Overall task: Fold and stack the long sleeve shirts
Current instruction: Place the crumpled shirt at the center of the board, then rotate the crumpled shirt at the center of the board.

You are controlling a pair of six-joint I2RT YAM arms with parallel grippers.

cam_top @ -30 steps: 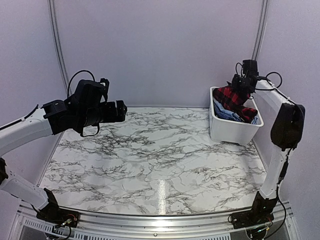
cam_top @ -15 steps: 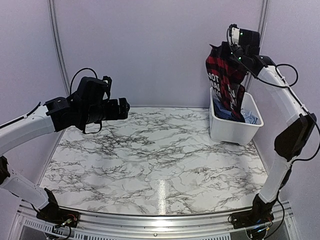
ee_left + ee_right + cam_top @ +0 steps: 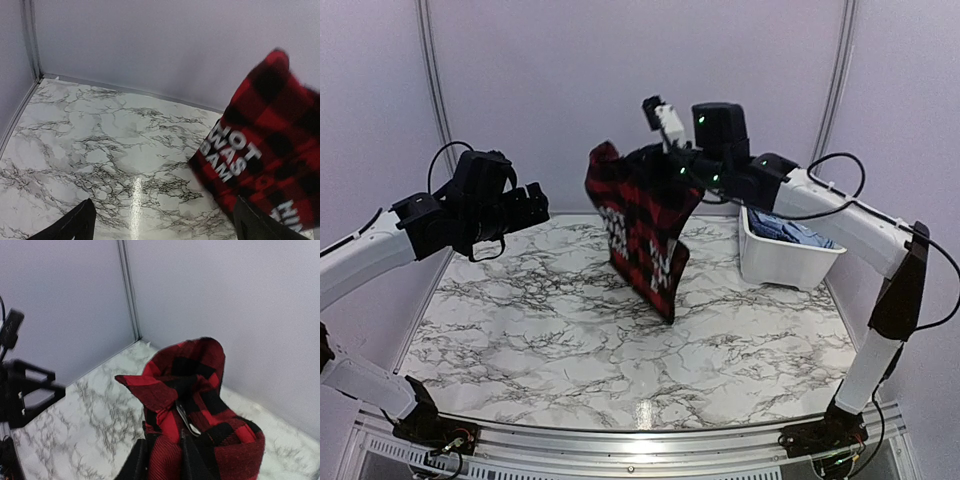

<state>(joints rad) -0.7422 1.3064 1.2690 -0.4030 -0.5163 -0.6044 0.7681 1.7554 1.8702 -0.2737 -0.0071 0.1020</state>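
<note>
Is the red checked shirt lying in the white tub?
No, the right gripper holds the shirt hanging above the table, away from the tub.

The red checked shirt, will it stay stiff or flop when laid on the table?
Probably floppy: the red checked shirt hangs in folds from the right gripper. Likely light, since one pinch carries it. It may bunch on landing.

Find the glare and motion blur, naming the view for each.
Top external: a bright glare streak on the marble table near its front edge. Left wrist: the same kind of streak, and the red-and-black shirt smeared by blur. Right wrist: no glare, shirt fairly sharp.
</note>
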